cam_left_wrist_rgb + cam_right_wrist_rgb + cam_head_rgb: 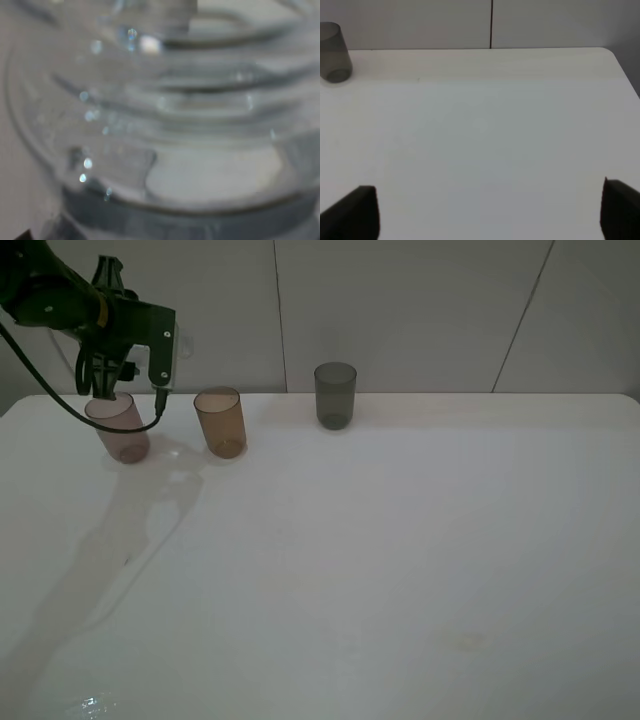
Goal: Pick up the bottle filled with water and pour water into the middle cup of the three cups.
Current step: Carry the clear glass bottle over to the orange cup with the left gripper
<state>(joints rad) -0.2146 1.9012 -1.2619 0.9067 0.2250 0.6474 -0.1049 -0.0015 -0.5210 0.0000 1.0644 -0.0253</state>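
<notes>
The three cups stand in a row at the table's back left: the pinkish-mauve cup (120, 430), the amber-brown middle cup (221, 422) and the dark grey cup (335, 395). My left gripper (103, 388) hangs just above the pinkish cup's rim, to the left of the middle cup. The clear bottle (165, 115) fills the left wrist view as a blurred threaded neck held close to the camera. It barely shows in the exterior view. The left fingers show plainly there. My right gripper (490, 210) is open and empty over bare table, out of the exterior view.
The white table (400, 560) runs wide to the front and right of the cups. A white panelled wall stands behind its back edge. A small wet glint (90, 705) lies at the front left corner. The grey cup also shows in the right wrist view (334, 52).
</notes>
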